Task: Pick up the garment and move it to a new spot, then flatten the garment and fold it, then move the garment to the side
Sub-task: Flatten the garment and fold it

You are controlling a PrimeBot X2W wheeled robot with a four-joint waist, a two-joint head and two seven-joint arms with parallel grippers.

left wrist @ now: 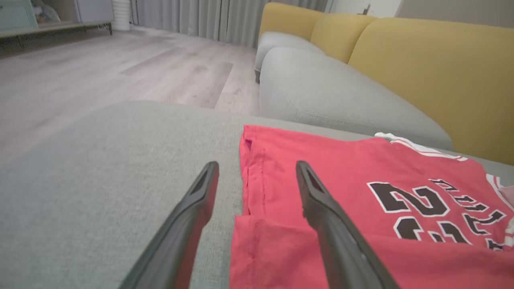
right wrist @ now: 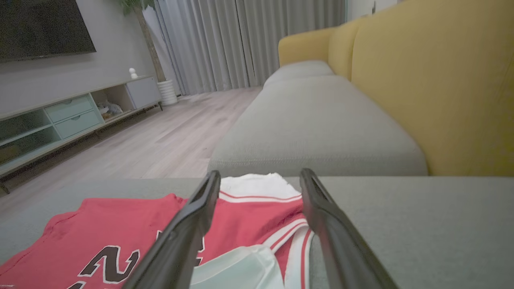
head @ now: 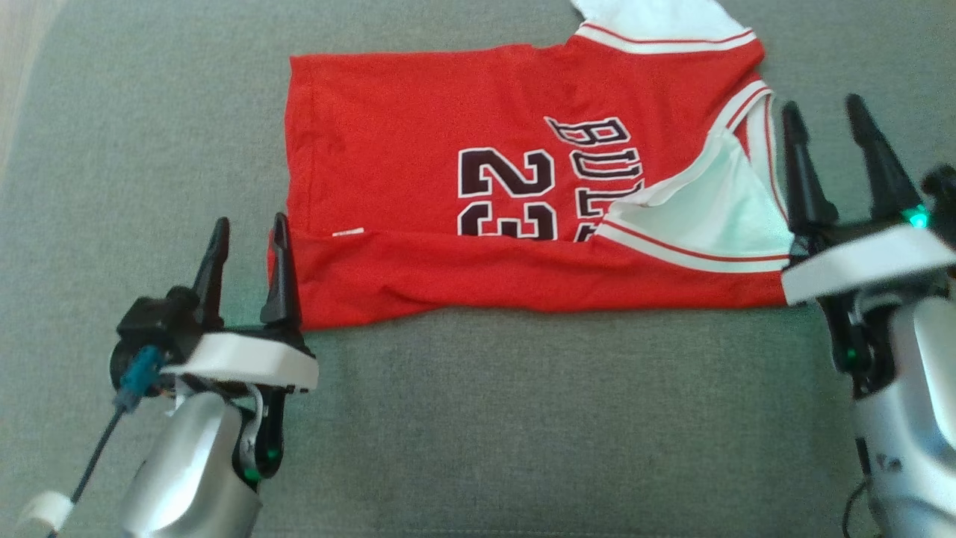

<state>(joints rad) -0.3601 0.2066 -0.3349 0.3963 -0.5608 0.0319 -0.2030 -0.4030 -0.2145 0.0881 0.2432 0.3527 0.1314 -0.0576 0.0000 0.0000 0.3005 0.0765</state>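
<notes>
Jersey (head: 418,149) lying part-folded on the grey cushion (head: 478,418), both hands standing wide and empty.
The jersey is lying sideways mid-cushion, its near long edge turned up over the numbers. The left hand (head: 250,220) is hovering at the hem corner and the right hand (head: 821,103) beside the collar end. The flap is sitting loose and the white sleeve (head: 709,202) is bunching, so an uneven pull would likely be undoing the fold. The yellow backrest (left wrist: 433,72) and floor (left wrist: 100,68) are lying well apart, blocking neither hand.
</notes>
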